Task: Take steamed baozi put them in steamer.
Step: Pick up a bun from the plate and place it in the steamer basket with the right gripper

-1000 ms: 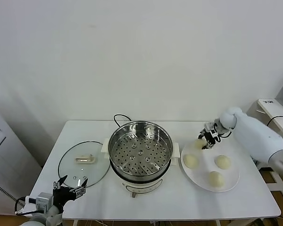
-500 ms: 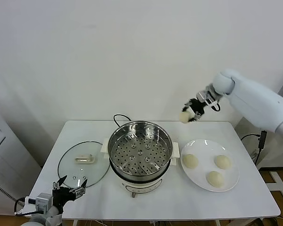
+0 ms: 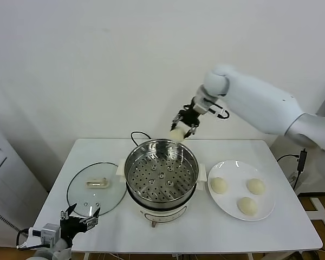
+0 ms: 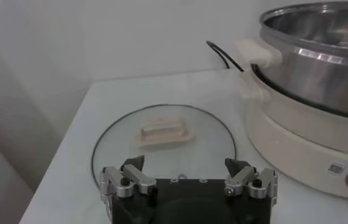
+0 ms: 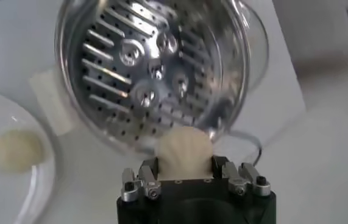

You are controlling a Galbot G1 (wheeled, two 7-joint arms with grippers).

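Above the steamer's [image 3: 161, 172] one o'clock rim, my right fingers [image 3: 182, 128] grip one baozi [image 3: 176, 135]; at seven o'clock, my left fingers [image 3: 80, 216] rest spread open by the table [image 3: 206, 227] edge.

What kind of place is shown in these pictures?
Probably a test or lab setup arranged like a kitchen: a plain white table against a bare wall, an electric steamer with its glass lid laid aside, and a plate of baozi.

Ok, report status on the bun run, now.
Right gripper shut on a baozi, above steamer's far rim. Left gripper open, parked near glass lid. Steamer empty, nothing blocking.
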